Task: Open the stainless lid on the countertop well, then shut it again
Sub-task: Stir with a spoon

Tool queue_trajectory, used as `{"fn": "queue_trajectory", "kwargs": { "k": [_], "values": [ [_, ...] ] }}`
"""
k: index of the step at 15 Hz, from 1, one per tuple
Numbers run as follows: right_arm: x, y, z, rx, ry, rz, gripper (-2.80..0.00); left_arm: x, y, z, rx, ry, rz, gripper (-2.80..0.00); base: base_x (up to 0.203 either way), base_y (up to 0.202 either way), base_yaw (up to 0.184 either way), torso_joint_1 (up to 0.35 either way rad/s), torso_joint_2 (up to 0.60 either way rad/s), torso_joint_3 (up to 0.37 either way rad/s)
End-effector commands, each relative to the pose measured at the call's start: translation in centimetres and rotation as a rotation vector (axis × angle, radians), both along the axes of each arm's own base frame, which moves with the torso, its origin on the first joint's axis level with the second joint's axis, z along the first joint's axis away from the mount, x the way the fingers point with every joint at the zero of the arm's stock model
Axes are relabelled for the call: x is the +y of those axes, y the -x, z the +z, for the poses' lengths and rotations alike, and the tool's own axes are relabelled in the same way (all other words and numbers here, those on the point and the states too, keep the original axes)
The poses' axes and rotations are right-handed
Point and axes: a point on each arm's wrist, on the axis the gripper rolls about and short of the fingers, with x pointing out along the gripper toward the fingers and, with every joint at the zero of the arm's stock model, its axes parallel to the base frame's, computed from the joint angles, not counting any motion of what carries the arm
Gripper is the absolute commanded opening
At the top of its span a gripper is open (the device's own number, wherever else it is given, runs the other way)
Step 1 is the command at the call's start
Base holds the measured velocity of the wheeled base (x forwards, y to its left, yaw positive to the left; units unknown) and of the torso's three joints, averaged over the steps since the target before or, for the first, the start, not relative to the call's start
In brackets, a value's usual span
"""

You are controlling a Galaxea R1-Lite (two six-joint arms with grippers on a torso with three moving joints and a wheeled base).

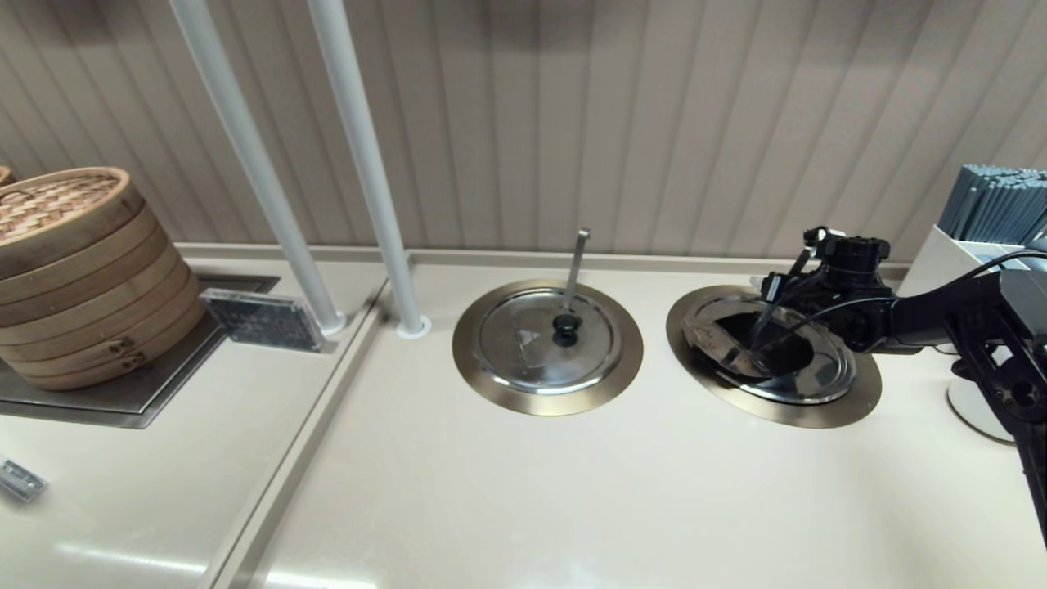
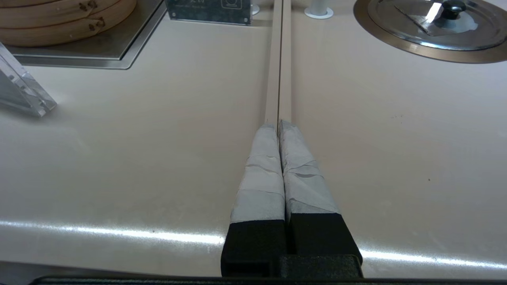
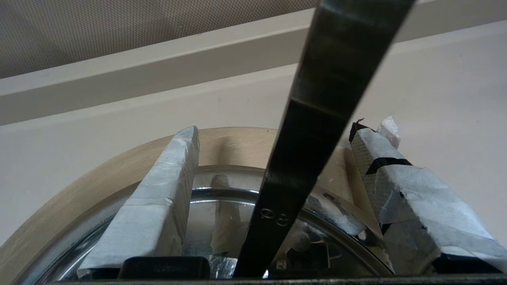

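Observation:
The stainless lid [image 1: 810,372] lies over the countertop well, whose bronze-gold ring [image 1: 855,401] shows all round it. My right gripper [image 1: 797,307] hovers just above the lid's far half and hides the knob. In the right wrist view the gripper [image 3: 282,132] is open. The dark slanted ladle handle [image 3: 317,118] rises between its taped fingers [image 3: 166,186] without touching either. The shiny lid [image 3: 206,221] and the ring [image 3: 99,174] lie below. My left gripper [image 2: 278,123] is shut on nothing, parked low over the counter seam.
The twin lid [image 1: 532,343] with its black knob [image 1: 565,324] and upright ladle handle [image 1: 577,262] sits left of the well. Two white poles [image 1: 360,164], a bamboo steamer stack [image 1: 74,270], a small sign [image 1: 262,319] and a chopstick holder [image 1: 994,204] stand around.

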Motion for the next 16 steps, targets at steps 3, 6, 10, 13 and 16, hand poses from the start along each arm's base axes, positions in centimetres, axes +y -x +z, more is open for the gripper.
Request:
{"fn": "queue_trajectory", "kwargs": {
  "k": [3, 6, 10, 13, 16],
  "values": [
    [-0.1, -0.9, -1.5, 0.018, -0.004, -0.001, 0.0, 0.0, 0.0, 0.0, -0.001, 0.0, 0.0, -2.8, 0.0, 0.0, 0.0, 0.0, 0.0, 0.0],
    [-0.1, -1.1, -0.8, -0.007, -0.002, -0.005, -2.8, 0.0, 0.0, 0.0, 0.001, 0.0, 0.0, -2.8, 0.0, 0.0, 0.0, 0.0, 0.0, 0.0],
    [-0.1, -1.0, 0.3, -0.03, 0.002, -0.005, -2.8, 0.0, 0.0, 0.0, -0.001, 0.0, 0.0, -2.8, 0.0, 0.0, 0.0, 0.0, 0.0, 0.0],
    [0.0, -0.7, 1.6, -0.051, 0.002, -0.007, -2.8, 0.0, 0.0, 0.0, 0.001, 0.0, 0.0, -2.8, 0.0, 0.0, 0.0, 0.0, 0.0, 0.0],
    [0.0, -0.3, 1.9, -0.05, -0.004, -0.018, -2.8, 0.0, 0.0, 0.0, -0.001, 0.0, 0.0, -2.8, 0.0, 0.0, 0.0, 0.0, 0.0, 0.0]
  ]
}}
